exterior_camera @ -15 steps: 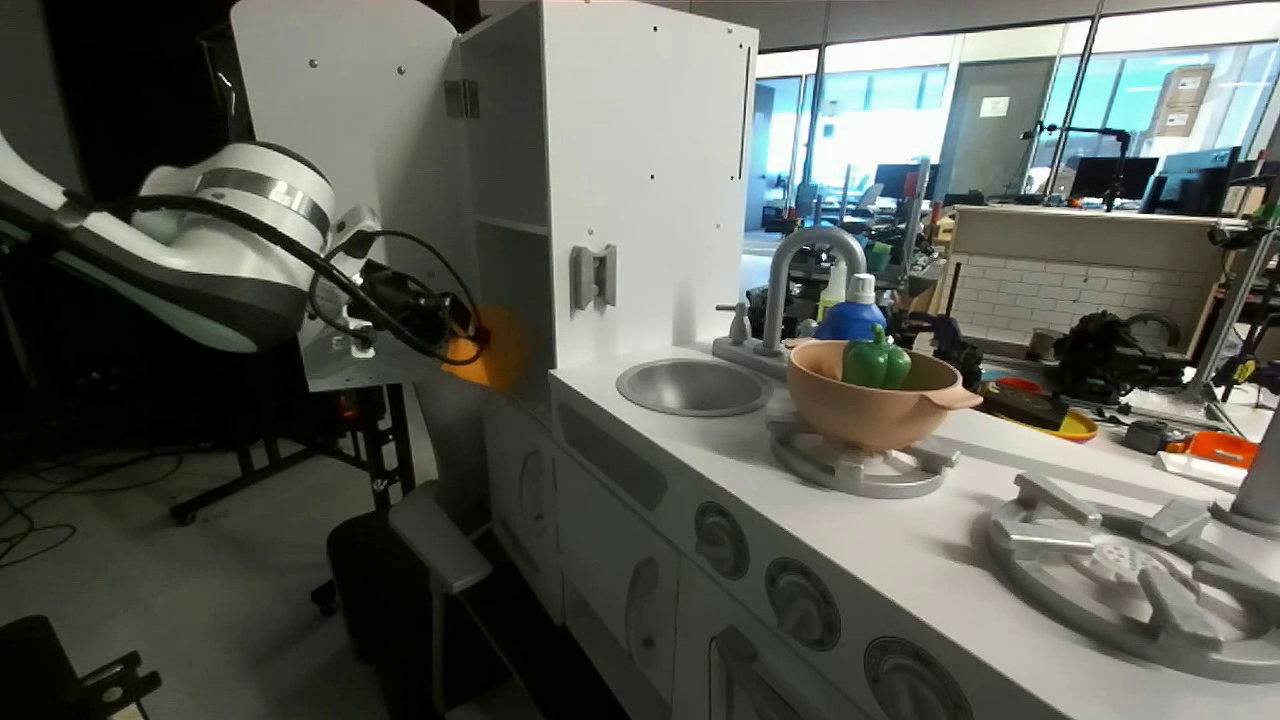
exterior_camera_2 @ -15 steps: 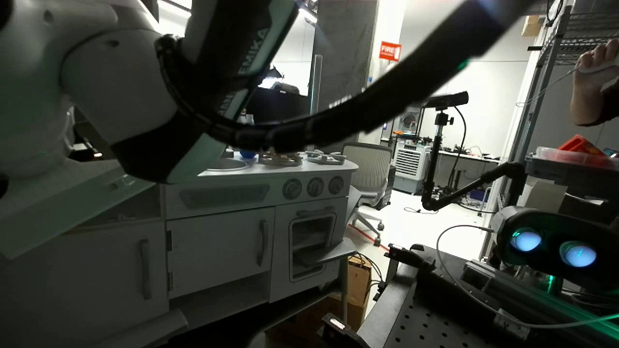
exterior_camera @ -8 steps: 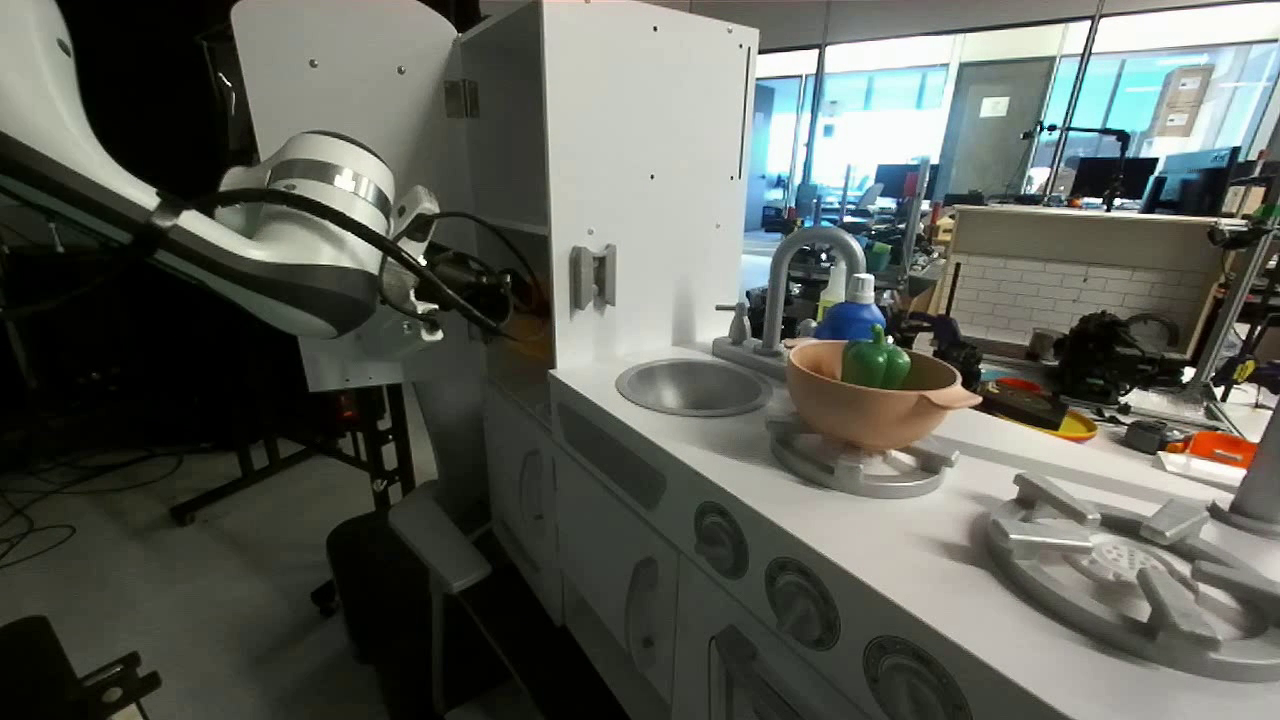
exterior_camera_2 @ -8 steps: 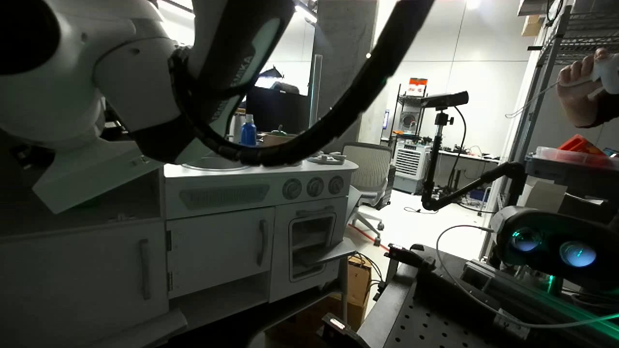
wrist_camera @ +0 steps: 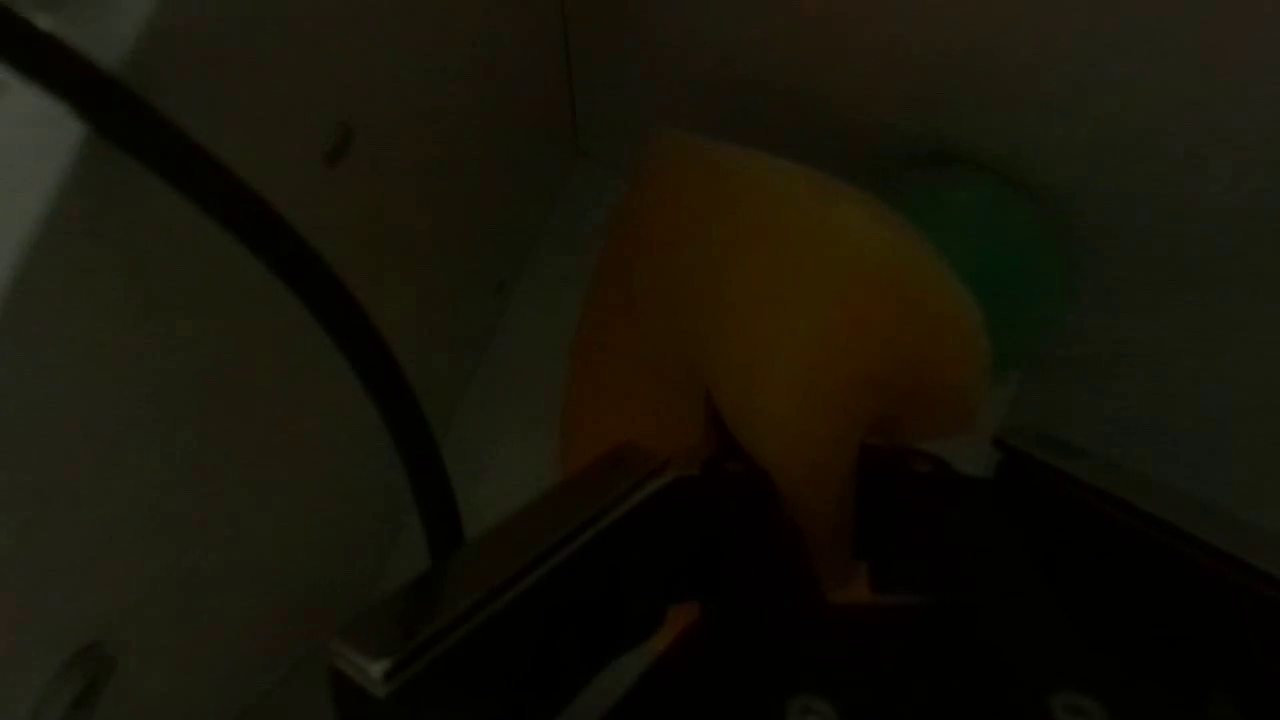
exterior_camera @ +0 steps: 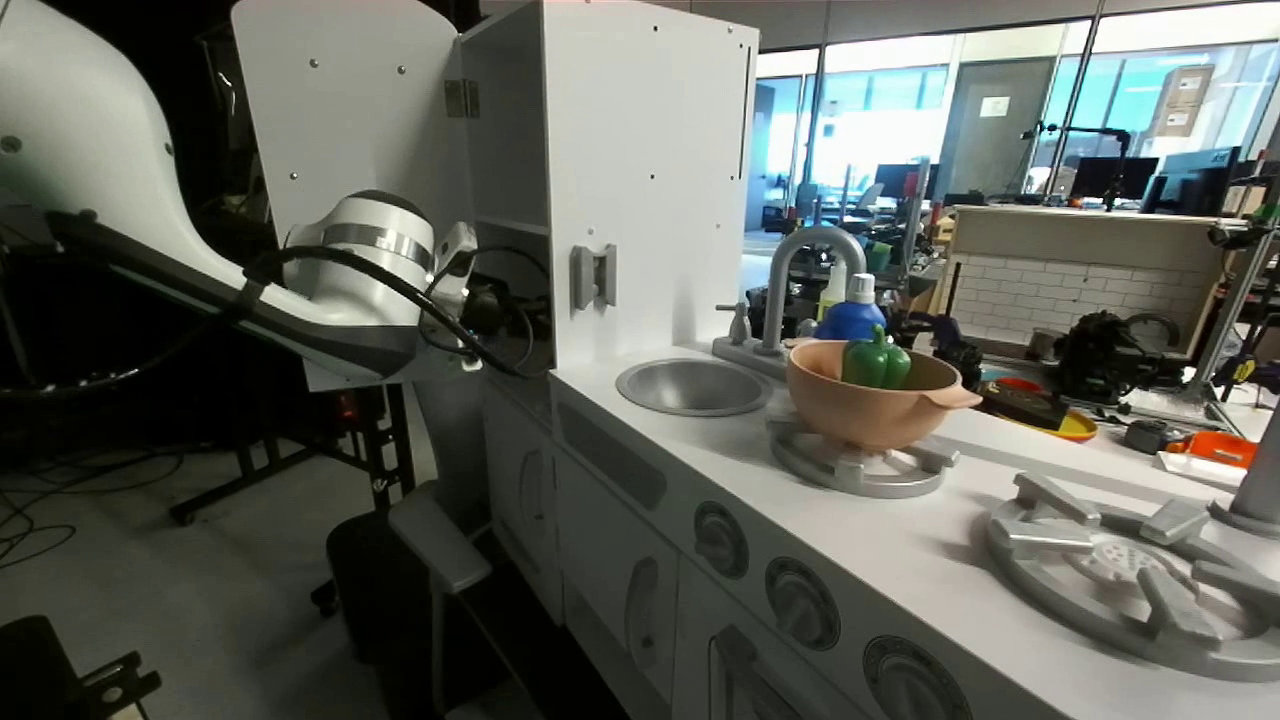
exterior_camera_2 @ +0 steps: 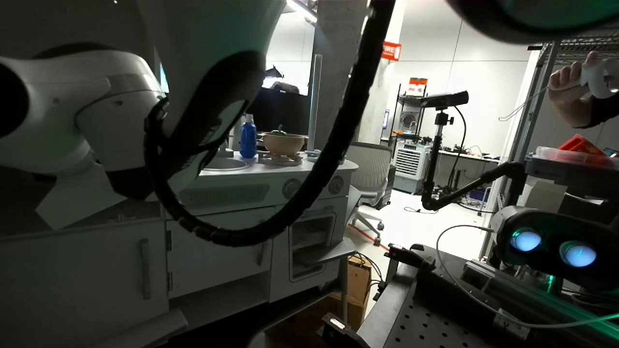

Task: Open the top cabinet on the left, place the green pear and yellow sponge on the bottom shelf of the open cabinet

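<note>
The left cabinet stands open, its white door (exterior_camera: 350, 120) swung out; an inner shelf (exterior_camera: 513, 226) shows above my gripper. My gripper (wrist_camera: 812, 480) is inside the dark lower compartment, shut on the yellow sponge (wrist_camera: 770, 290). The sponge is pinched narrow between the fingers and fans out ahead of them. The green pear (wrist_camera: 1000, 260) shows as a dim, blurred round green shape behind the sponge's right side, near the compartment's back. The wrist view is very dark, so whether the sponge touches the shelf cannot be told. The sponge is hidden in both exterior views.
Right of the cabinet are a sink (exterior_camera: 695, 387), a faucet (exterior_camera: 810, 270) and a peach bowl (exterior_camera: 860, 400) with a green pepper (exterior_camera: 876, 362). A blue bottle (exterior_camera_2: 248, 137) stands behind. The cabinet's side wall (exterior_camera: 640, 180) borders my gripper. A black cable loops along the arm.
The arm has moved right and deeper into the lower compartment. The sponge, visible as orange at the gripper a second ago, is now out of sight in the exterior view.
</note>
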`<state>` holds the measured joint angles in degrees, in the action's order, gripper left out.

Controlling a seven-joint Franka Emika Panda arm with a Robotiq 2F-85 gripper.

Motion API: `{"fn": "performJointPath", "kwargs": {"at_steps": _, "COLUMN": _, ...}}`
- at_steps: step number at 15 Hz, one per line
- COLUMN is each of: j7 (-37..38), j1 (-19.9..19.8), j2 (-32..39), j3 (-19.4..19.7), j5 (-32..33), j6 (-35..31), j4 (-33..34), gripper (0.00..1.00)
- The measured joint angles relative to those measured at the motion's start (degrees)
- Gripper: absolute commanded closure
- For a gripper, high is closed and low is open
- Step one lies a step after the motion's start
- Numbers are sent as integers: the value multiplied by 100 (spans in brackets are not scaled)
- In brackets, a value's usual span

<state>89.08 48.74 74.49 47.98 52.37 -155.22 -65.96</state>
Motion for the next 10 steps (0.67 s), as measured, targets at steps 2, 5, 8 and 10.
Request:
{"fn": "performJointPath", "kwargs": {"at_steps": 2, "j7": -99, "j1": -174, "j2": 189, "j3": -100, "j5": -111, "j6": 220, "j4": 411, "gripper": 55}}
{"fn": "performJointPath", "kwargs": {"at_steps": 5, "j7": -216, "j1": -340, "j2": 363, "j3": -191, "j5": -197, "j6": 421, "j4": 865, "gripper": 34}}
{"fn": "performJointPath", "kwargs": {"at_steps": 8, "j7": -261, "j1": -406, "j2": 425, "j3": -255, "j5": -213, "j6": 527, "j4": 1141, "gripper": 12}}
{"fn": "performJointPath", "kwargs": {"at_steps": 10, "j7": -266, "j1": -410, "j2": 428, "j3": -273, "j5": -213, "j6": 540, "j4": 1259, "gripper": 1}}
